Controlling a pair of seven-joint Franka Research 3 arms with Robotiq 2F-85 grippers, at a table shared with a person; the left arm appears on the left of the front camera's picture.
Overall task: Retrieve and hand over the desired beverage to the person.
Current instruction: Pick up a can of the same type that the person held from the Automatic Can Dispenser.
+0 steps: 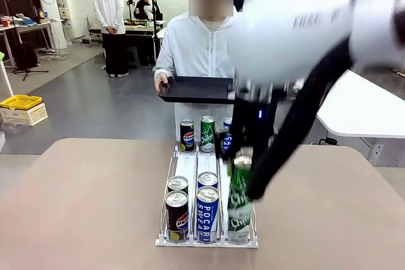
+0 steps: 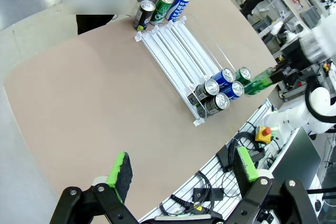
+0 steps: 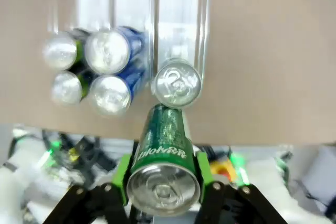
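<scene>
Front view: the right claw [image 1: 240, 164], motion-blurred, reaches in from 3 o'clock and grips a green can [image 1: 239, 184]. The can hangs tilted above the near end of the right lane of a white three-lane rack [image 1: 190, 167], which lies mid-bench [image 1: 82, 207]. Just under it, at the rack's 5 o'clock corner, a standing green can [image 1: 238, 224] carries white script too blurred to read; whether the two touch I cannot tell. At the rack's 6 o'clock a blue can [image 1: 207, 214] reads "POCARI SWEAT" down its side, with a second blue can [image 1: 207, 179] behind it. At 7 o'clock a black can [image 1: 176, 218] bears the round Pepsi mark, with a second black can [image 1: 178, 185] behind. At the rack's 12 o'clock end stand a far Pepsi can [image 1: 187, 136], a far green can [image 1: 207, 134] and a far blue can [image 1: 227, 140], the last partly hidden. The person [image 1: 199, 49], in a white zip jacket, stands at the bench's 12 o'clock holding a dark tray [image 1: 196, 90] level. In the right wrist view the green pads [image 3: 121, 174] clamp the held can's sides; its silver top faces the camera and its white lettering is not legible. In the left wrist view the left claw [image 2: 182, 166] hangs high over the bench edge, spread wide with nothing in it.
</scene>
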